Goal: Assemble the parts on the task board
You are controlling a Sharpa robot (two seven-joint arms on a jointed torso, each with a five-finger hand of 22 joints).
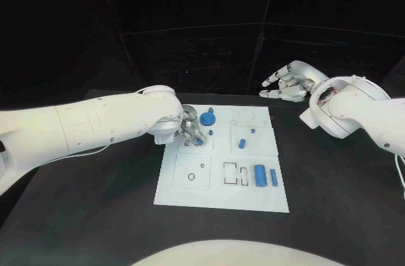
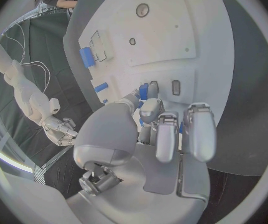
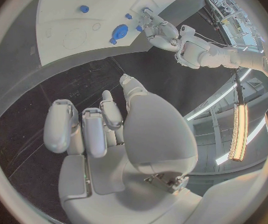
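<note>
Silver left hand [image 1: 187, 128] pinches a small blue part [image 2: 143, 91] on the white flat task board [image 1: 221, 190]. Silver right hand [image 1: 287, 83] hovers beyond the board with curled fingers, grasping nothing.

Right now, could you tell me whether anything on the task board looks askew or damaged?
Nothing stands out: the task board lies flat and whole, the blue parts rest on it, and the left hand works at its far-left corner.

Desk: we see a black desk [image 1: 337, 207] spreading under the whole scene.
On the desk: we find the white task board [image 1: 221, 195] lying flat near its middle, the long side running away from us.
</note>
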